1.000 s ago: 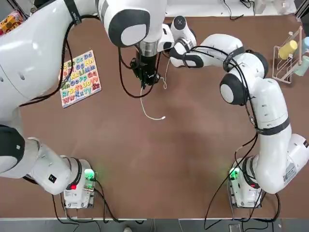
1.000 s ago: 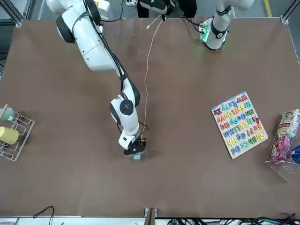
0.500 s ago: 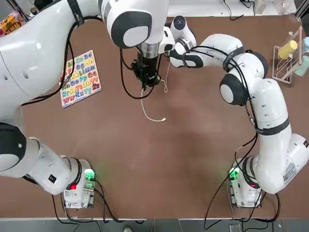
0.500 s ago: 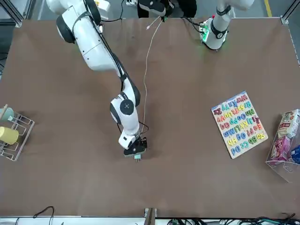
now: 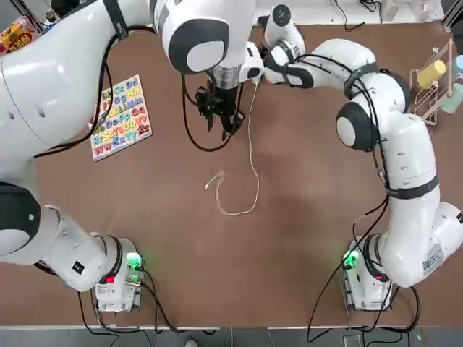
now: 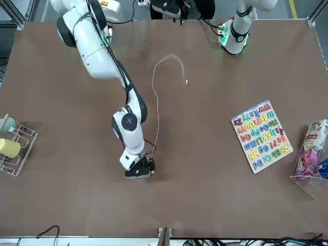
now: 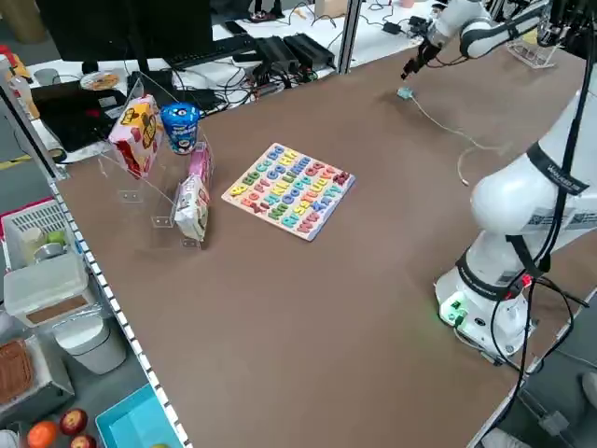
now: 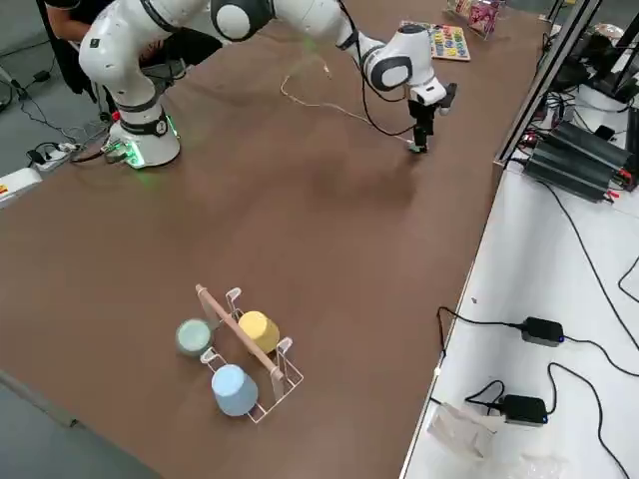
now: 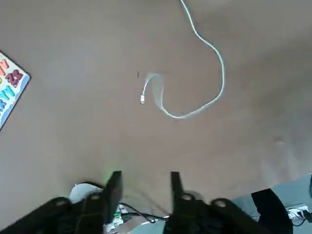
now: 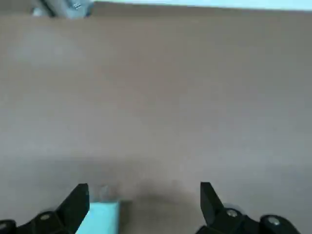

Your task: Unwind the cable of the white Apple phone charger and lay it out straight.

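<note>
The white Apple phone charger (image 10: 103, 214) is a pale teal-white block on the brown table. It lies just inside one finger (image 10: 78, 200) of my right gripper (image 10: 141, 197), which stands wide open around it at the far side of the table (image 5: 255, 72). The thin white cable (image 5: 252, 144) runs from the charger toward the robot, then hooks back, and its tip (image 5: 208, 185) lies on the table. My left gripper (image 5: 224, 123) hovers high over the cable, open, with nothing between its fingers (image 9: 113, 187). The hooked cable end (image 9: 195, 109) shows far below it.
An alphabet puzzle board (image 5: 119, 116) lies to the left of the cable. A wire rack with cups (image 5: 432, 87) stands at the far right edge. Snack boxes (image 6: 310, 154) sit at the left edge. Black robot cables hang under the left wrist (image 5: 189, 134).
My left gripper opened and let the cable go; its end fell to the table in a hook. My right gripper opened off the charger and shifted toward the far edge.
</note>
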Tool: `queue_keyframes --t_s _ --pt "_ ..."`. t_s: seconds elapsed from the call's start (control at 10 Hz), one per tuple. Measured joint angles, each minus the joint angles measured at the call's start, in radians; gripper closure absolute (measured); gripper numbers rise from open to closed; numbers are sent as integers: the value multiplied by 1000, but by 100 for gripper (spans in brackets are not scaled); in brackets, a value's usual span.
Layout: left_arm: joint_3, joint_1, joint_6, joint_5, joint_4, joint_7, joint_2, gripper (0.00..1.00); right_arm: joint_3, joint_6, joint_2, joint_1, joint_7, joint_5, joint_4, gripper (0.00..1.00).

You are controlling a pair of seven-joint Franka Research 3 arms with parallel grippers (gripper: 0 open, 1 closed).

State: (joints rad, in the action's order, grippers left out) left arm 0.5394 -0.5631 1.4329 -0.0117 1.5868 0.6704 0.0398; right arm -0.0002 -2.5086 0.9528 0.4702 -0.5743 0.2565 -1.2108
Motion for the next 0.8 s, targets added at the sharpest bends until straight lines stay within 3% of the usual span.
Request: queue_keyframes --t_s 0.3,0.6,0.8 --pt "-6 16 2 5 -70 177 9 1 50 51 -30 -106 201 0 3 0" --pt "-36 167 10 53 -83 189 16 0 127 214 -98 -235 432 0 15 0" --pt "-39 278 51 68 -84 187 25 0 134 402 -197 -299 547 -25 21 0"
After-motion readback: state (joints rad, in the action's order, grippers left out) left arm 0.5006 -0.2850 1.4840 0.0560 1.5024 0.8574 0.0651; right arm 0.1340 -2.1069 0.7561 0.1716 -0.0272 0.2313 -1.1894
